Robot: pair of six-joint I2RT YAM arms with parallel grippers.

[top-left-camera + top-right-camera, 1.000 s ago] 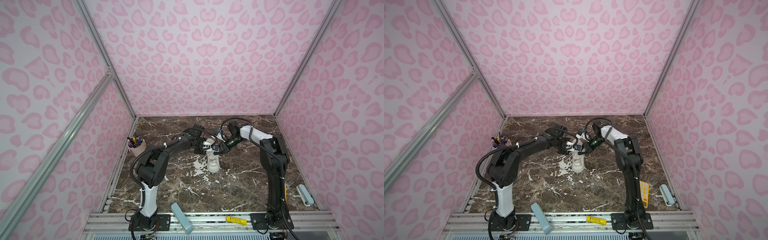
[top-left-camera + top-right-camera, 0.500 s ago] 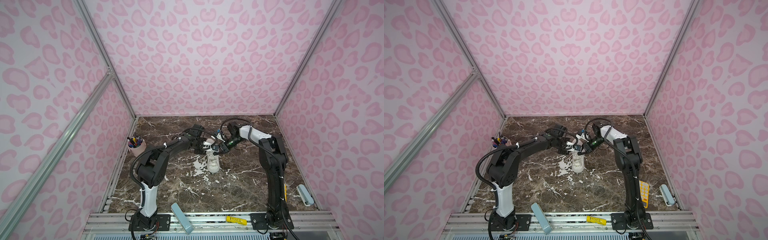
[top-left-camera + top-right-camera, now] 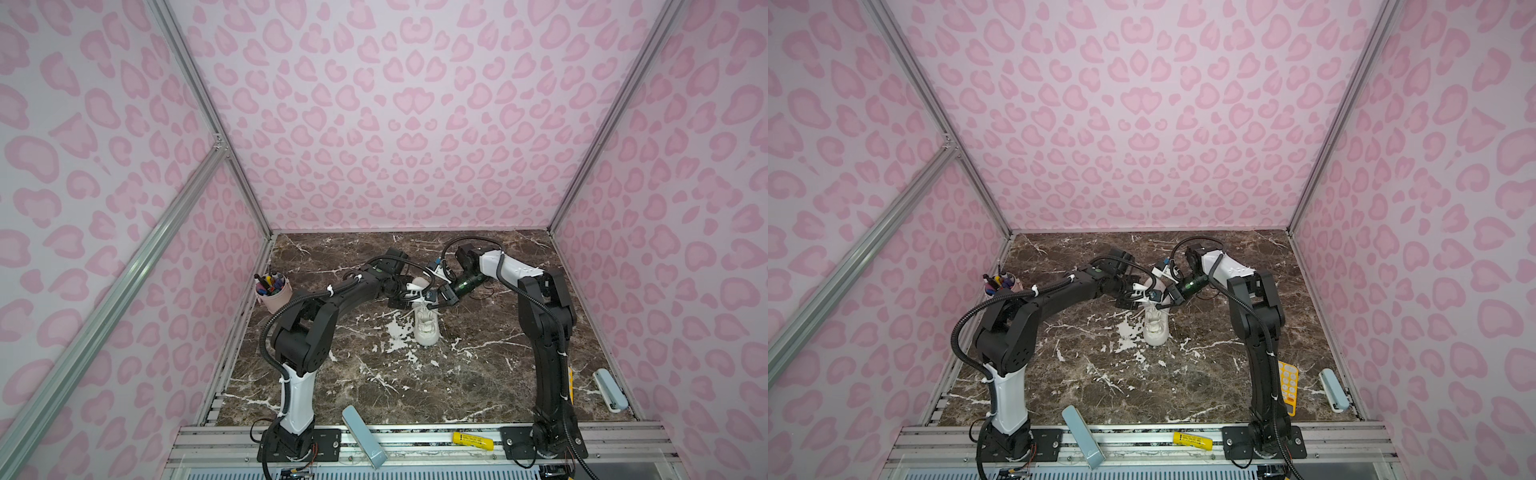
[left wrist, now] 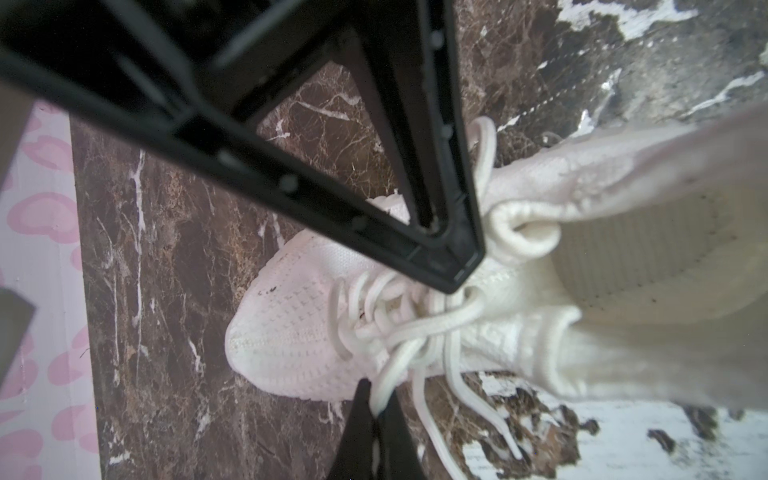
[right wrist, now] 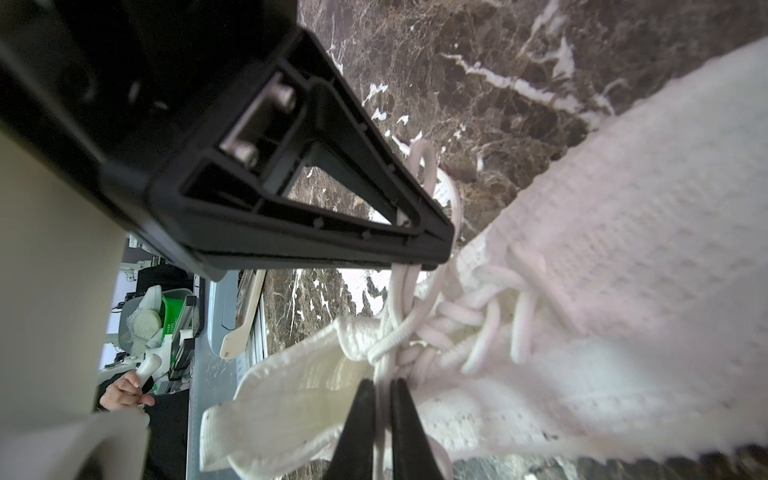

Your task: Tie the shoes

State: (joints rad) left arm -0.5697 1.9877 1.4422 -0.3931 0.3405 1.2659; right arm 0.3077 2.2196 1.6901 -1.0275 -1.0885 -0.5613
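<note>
A: What is changing around the sneaker (image 3: pixel 426 326)?

B: Working from the left: the left hand (image 4: pixel 376 401) is staying pinched shut on one strand of the laces (image 4: pixel 419 332). The sneaker is sitting in the middle of the surface (image 3: pixel 478 374), under both hands, with its toe pointing toward the far edge. On the right, the right hand (image 5: pixel 381 388), part open a moment ago, is now squeezing shut on another strand

A: What is that meaning for the tying?

B: I am judging that both strands are now being held, so the hands are getting ready to pull apart and tighten the crossing on top of the sneaker

A: And how is it all looking to the touch?

B: The sneaker is showing a soft, bumpy white knit. The laces are looking like round, limp cord, looping loosely. The fingers (image 5: pixel 316 245) are looking like rigid black plastic, triangular and open-framed, and the surface is showing brown marble patterning with white veins
</note>
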